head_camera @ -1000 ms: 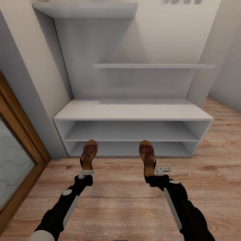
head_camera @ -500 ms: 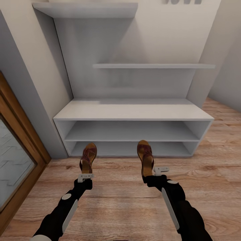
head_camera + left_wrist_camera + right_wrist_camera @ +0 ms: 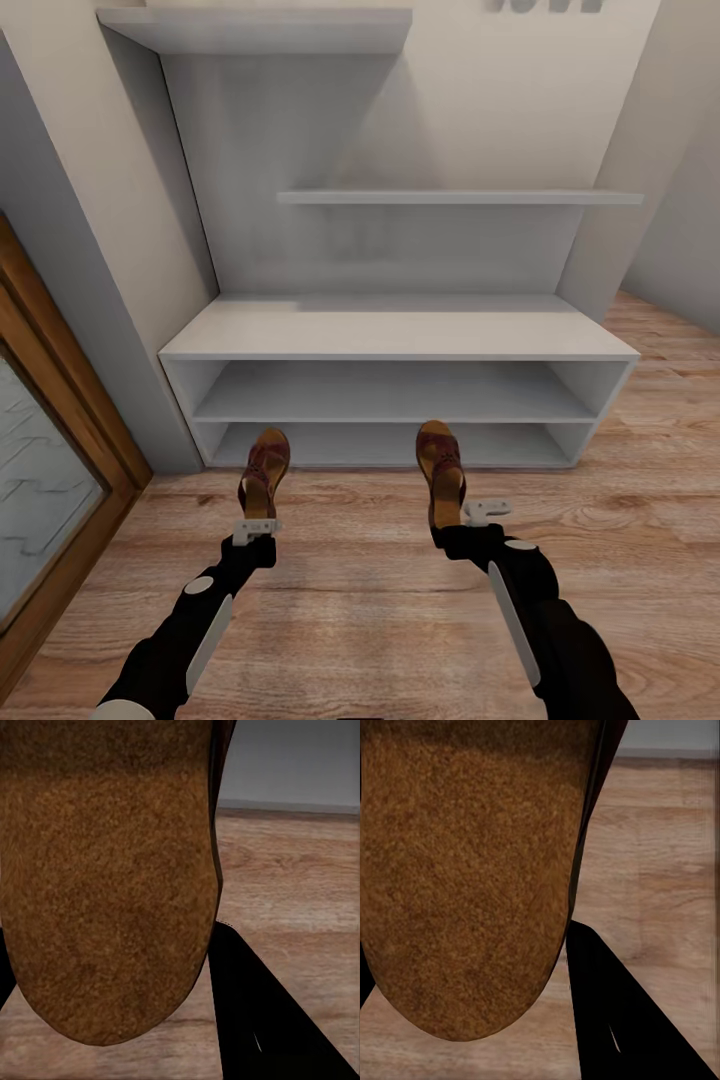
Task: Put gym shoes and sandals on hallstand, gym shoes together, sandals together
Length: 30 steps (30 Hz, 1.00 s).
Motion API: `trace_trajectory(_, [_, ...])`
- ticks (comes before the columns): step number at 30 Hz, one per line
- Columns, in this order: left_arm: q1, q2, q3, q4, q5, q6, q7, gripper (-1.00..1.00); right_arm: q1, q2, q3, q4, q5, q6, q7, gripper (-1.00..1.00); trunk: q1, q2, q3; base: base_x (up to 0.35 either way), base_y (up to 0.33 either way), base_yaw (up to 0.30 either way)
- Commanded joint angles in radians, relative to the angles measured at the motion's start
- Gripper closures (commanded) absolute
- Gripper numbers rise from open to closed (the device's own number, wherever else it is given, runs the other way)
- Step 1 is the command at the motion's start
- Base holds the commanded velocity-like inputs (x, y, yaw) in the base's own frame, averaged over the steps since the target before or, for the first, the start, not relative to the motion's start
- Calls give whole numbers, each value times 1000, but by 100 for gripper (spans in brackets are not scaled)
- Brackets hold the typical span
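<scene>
You're holding one sandal in each gripper: left gripper (image 3: 257, 520) clamping the left sandal (image 3: 264, 470), right gripper (image 3: 452, 522) clamping the right sandal (image 3: 441, 468), both hanging above the corridor floor (image 3: 360, 600) right before the hallstand (image 3: 400, 340).

Both black arms extend forward, angled inward. The left tool (image 3: 256, 522) is clamped on a sandal's heel; the right tool (image 3: 452, 520) likewise grips a sandal, each held toe pointing away.
</scene>
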<state>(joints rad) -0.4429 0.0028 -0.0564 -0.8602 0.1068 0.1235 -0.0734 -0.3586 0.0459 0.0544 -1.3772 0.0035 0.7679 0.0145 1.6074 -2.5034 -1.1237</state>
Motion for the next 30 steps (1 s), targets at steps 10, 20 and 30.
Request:
trace_trajectory(10, [-2,0,0,-2,7,13,-3,100,-1,-88,-429,-2,-7,5,-1,100,0,0,-1,0,0,0])
trace_trajectory(20, [-3,-1,0,-2,7,13,-2,100,-1,-161,-579,-2,-6,5,-1,100,0,0,-1,0,0,0])
trace_trajectory(30, [-6,-13,0,-6,1,124,-2,100,-1,-389,-959,81,-6,7,185,100,0,0,-1,0,0,0])
